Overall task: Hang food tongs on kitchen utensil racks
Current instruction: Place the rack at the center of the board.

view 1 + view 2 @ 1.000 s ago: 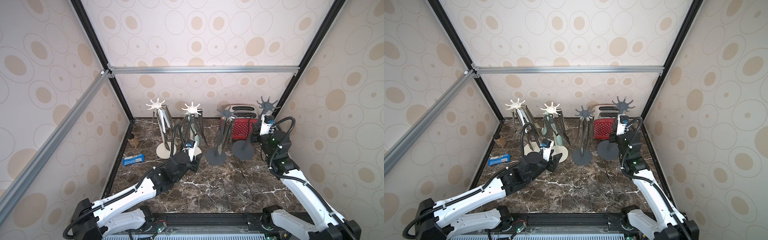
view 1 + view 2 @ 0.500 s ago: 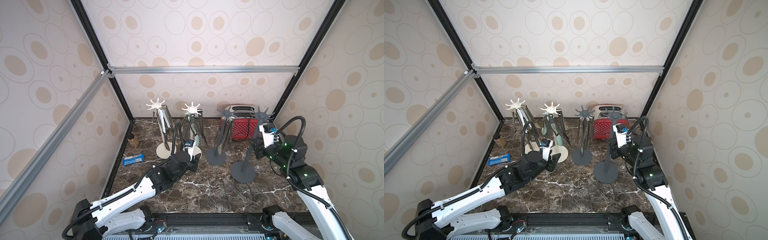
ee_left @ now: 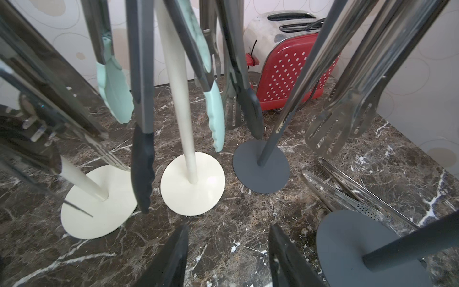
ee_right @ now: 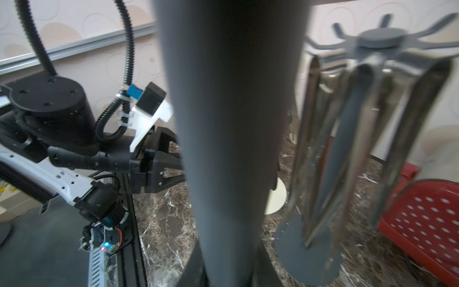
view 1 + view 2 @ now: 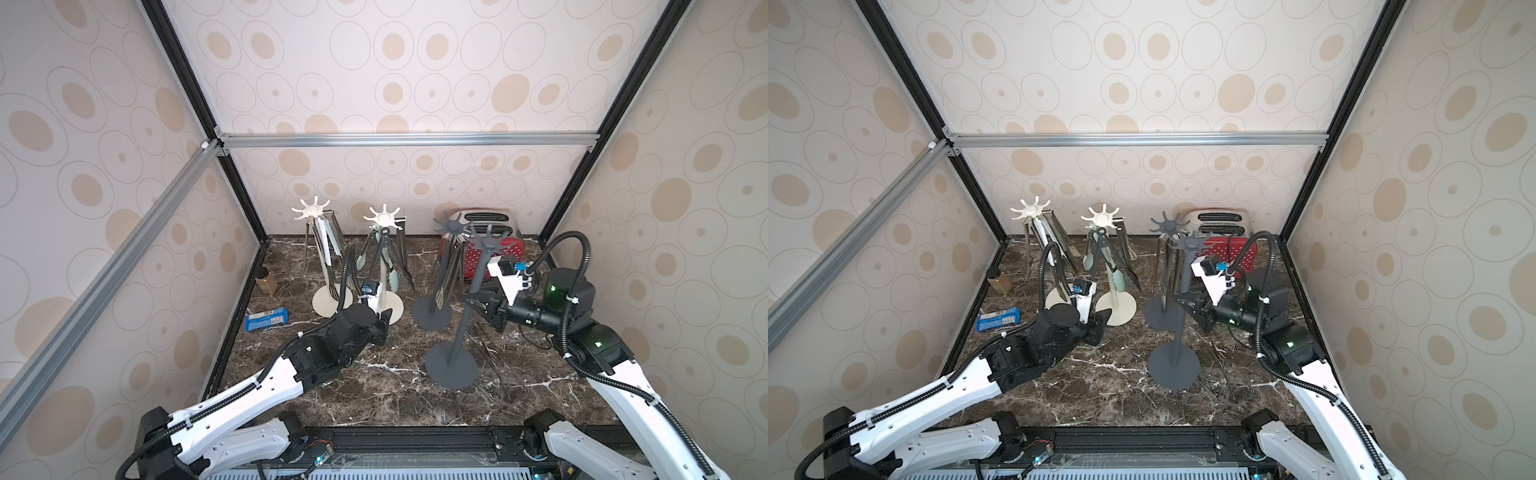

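Bright, even light, soft shadows; wide-angle edge bending; near rack pole (image 4: 231,124) blurred.

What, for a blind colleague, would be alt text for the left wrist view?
The open left gripper faces tongs hanging on two cream racks and a grey rack. A second grey rack is nearer, a red toaster behind.

place: robot lab booth, mock kitchen | cues: aluminium frame (image 5: 407,139), wallpapered panels (image 5: 395,62), marble-look tabletop (image 5: 395,399), toaster (image 5: 513,247)
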Controlling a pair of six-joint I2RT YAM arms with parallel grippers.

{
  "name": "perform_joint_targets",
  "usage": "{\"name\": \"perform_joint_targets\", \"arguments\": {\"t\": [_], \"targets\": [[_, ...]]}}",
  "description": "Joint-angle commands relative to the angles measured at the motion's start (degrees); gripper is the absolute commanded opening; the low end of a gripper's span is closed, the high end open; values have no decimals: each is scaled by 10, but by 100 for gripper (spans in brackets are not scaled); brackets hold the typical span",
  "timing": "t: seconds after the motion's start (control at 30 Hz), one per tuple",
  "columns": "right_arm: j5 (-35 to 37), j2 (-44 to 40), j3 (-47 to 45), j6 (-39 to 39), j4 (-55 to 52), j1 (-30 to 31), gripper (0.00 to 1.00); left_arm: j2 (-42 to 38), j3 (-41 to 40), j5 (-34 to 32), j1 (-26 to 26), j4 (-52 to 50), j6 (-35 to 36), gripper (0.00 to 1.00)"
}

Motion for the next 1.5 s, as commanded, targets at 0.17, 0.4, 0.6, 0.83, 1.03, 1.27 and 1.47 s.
{"name": "perform_joint_targets", "arguments": {"t": [0.17, 0.4, 0.6, 0.83, 1.03, 1.27, 1.47], "targets": [[211, 49, -4, -35, 185, 180, 0, -53, -20, -37, 20, -50, -49, 53], [329, 136, -34, -37, 339, 265, 0, -67, -41, -19, 35, -43, -67, 53], [394, 192, -62, -28, 435, 286, 0, -61, -45, -13, 36, -39, -66, 53], [430, 212, -90, -16, 499, 287, 0, -58, -56, -10, 36, -24, -65, 53], [445, 229, -99, -1, 518, 287, 0, -46, -54, -5, 37, -21, -64, 53], [464, 238, -100, 2, 502, 287, 0, -43, -54, -1, 37, -17, -64, 52], [489, 239, -101, 2, 475, 287, 0, -43, -57, 0, 37, -15, -64, 53]]}}
